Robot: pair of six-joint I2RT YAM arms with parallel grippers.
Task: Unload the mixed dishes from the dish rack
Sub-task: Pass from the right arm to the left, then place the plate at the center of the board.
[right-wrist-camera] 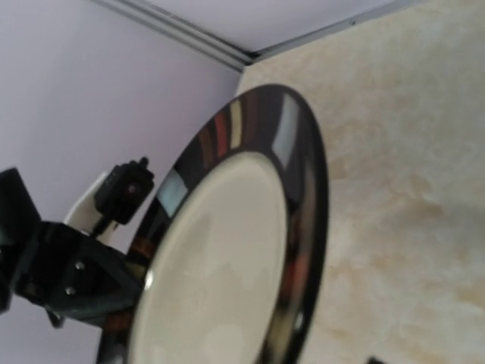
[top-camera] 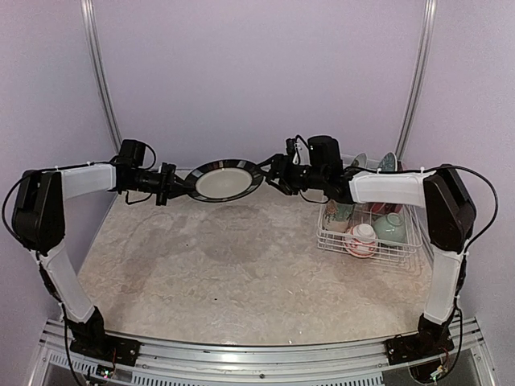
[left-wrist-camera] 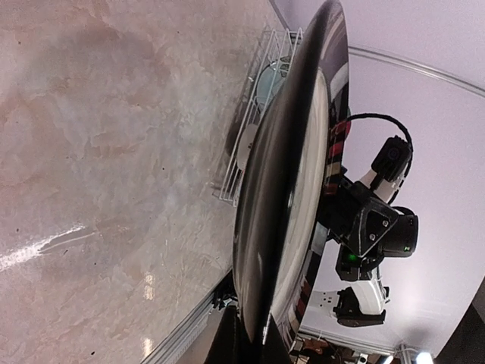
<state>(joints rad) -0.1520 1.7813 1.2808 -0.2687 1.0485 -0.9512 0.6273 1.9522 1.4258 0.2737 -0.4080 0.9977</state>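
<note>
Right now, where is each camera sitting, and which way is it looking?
Top external: high behind the arms, looking down at the table; both arms show, left gripper and right gripper at the plate, dish rack beside.
Left wrist: on the left wrist, looking along the plate's edge toward the right gripper and dish rack; own fingers barely show.
Right wrist: on the right wrist, looking across the plate toward the left gripper; own fingers unseen.
Shared: all see the plate; each wrist view sees the other arm.
</note>
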